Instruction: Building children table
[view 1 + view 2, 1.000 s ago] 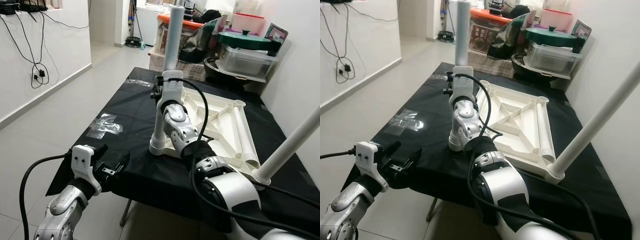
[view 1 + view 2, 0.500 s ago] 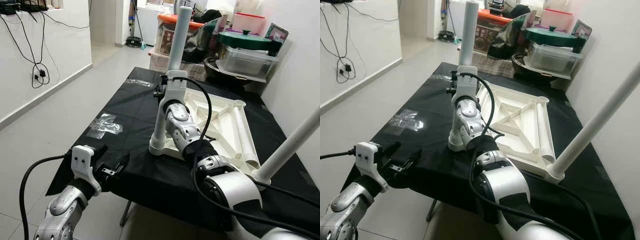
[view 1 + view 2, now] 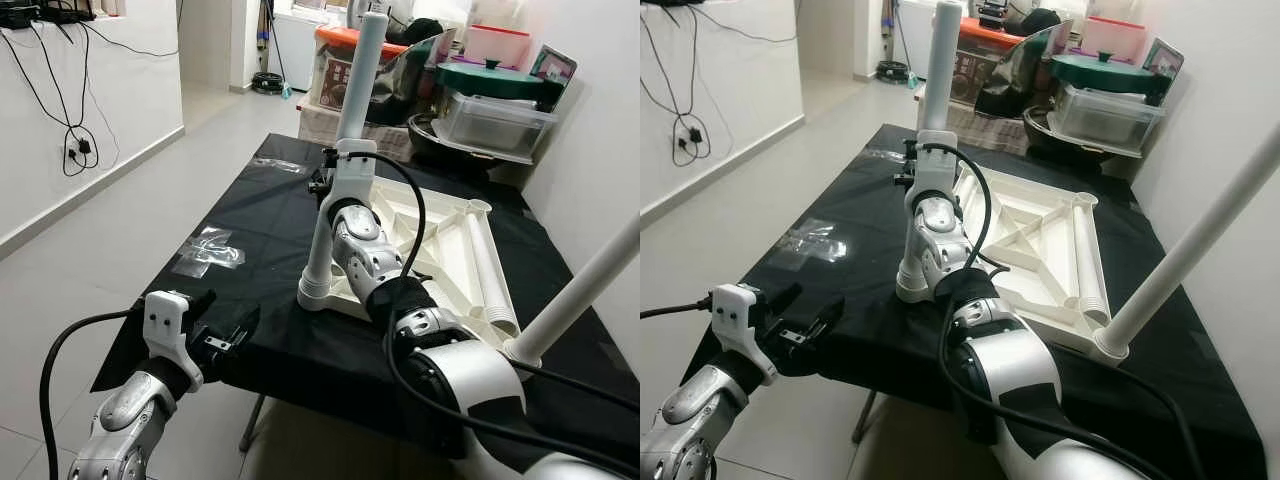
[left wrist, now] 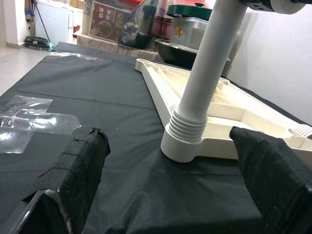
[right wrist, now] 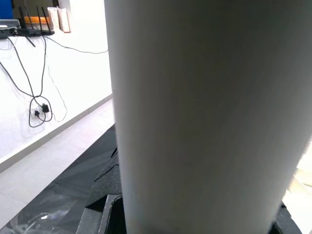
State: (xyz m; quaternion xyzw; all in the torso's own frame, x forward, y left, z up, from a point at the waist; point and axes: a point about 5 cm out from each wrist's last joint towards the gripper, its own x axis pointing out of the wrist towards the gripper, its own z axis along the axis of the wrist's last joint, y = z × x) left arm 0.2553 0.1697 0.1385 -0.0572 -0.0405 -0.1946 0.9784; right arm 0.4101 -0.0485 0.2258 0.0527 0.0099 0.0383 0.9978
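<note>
A white plastic tabletop [image 3: 440, 240] lies upside down on a table draped in black cloth [image 3: 250, 220]. One white table leg [image 3: 355, 80] stands in its near left corner socket. My right gripper [image 3: 328, 183] is shut on that leg about halfway up; in the right wrist view the leg [image 5: 195, 112] sits right against the camera. A second leg [image 3: 580, 290] rises from the near right corner, and another leg [image 3: 490, 265] lies along the tabletop's right side. My left gripper [image 4: 170, 195] hangs open, low at the table's front left edge, and holds nothing.
Clear tape [image 3: 210, 250] is stuck on the cloth at the left. Storage boxes, pots and lids [image 3: 490, 110] crowd the space behind the table. A wall with hanging cables [image 3: 75, 140] stands at the left, with bare tiled floor between.
The top of the held leg has swung a little to the right, with my right gripper still on it. The left arm has not moved.
</note>
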